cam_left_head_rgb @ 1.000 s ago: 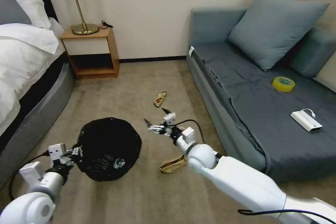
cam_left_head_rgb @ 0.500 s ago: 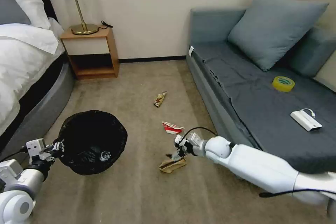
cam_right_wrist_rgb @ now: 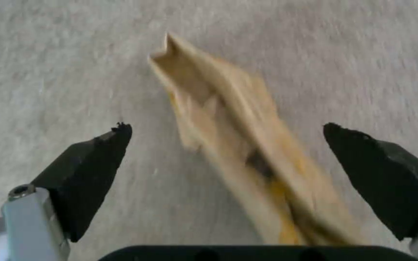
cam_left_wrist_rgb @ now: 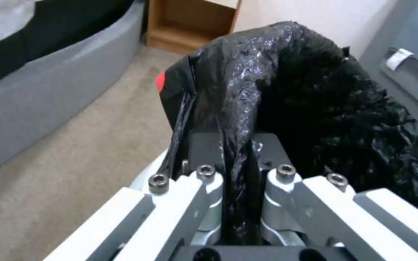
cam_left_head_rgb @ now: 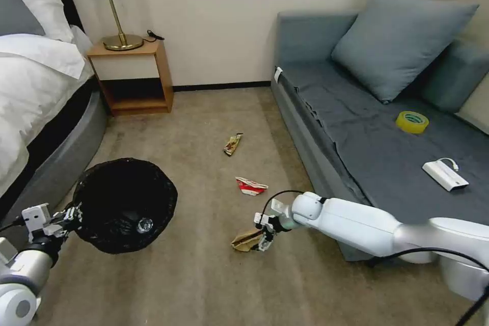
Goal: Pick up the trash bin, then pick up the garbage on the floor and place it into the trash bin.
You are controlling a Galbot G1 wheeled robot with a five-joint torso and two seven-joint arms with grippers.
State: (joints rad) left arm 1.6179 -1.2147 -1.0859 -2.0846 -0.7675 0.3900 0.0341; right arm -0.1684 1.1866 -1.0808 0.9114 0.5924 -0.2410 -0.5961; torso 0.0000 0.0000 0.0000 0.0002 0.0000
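While the crumpled brown paper bag [cam_left_head_rgb: 248,240] lay flat on the carpet [cam_left_head_rgb: 204,285], your right gripper [cam_left_head_rgb: 263,240] had come down from its raised spot above the floor, past the red-and-white carton [cam_left_head_rgb: 250,186], to sit right over the bag's near end. From the right wrist you could see its two black fingertips [cam_right_wrist_rgb: 95,159] spread wide with the bag [cam_right_wrist_rgb: 248,159] lying lengthwise between them, neither pad touching the paper yet. That put you in position to close, I judged, as the bag ran lengthwise between the fingertips, so the pinch could close across its width.

Your left gripper [cam_left_head_rgb: 61,219] was clamped on the black liner at the rim of the trash bin [cam_left_head_rgb: 125,204], and it had carried the bin higher and further to your left than a second ago, well apart from the bag. A clear bottle [cam_left_head_rgb: 145,224] glinted inside the bin. The left wrist showed the liner [cam_left_wrist_rgb: 238,108] bunched tight between the closed fingers.

Farther out, the gold-brown snack wrapper [cam_left_head_rgb: 233,143] waited on the carpet, so three pieces were left.
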